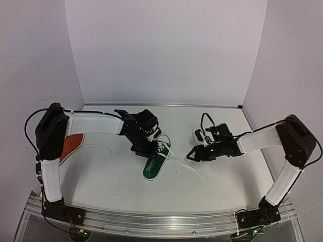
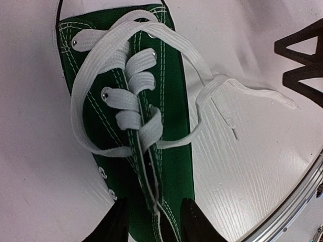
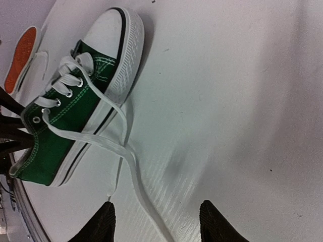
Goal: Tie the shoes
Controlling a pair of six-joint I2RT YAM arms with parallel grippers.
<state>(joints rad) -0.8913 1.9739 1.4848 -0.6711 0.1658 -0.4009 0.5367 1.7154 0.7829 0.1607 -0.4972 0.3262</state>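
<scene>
The dark green shoe (image 1: 154, 166) (image 2: 174, 141) (image 3: 55, 146) lies mid-table, its white laces threaded but untied. One loose lace (image 1: 189, 169) (image 3: 132, 166) trails right across the table; another loops beside the shoe (image 2: 222, 91). My left gripper (image 1: 143, 150) (image 2: 156, 212) stands open over the shoe's ankle opening, a finger on each side of the tongue. My right gripper (image 1: 193, 153) (image 3: 157, 212) hangs low to the shoe's right, open, and the trailing lace runs between its fingers without being pinched. The orange-red shoe (image 1: 70, 145) (image 3: 21, 58) lies far left, partly under my left arm.
A metal rail (image 1: 161, 222) (image 2: 292, 206) runs along the near table edge. White walls close the back and both sides. The dark parts of the left arm (image 3: 7, 126) stand right by the green shoe's heel.
</scene>
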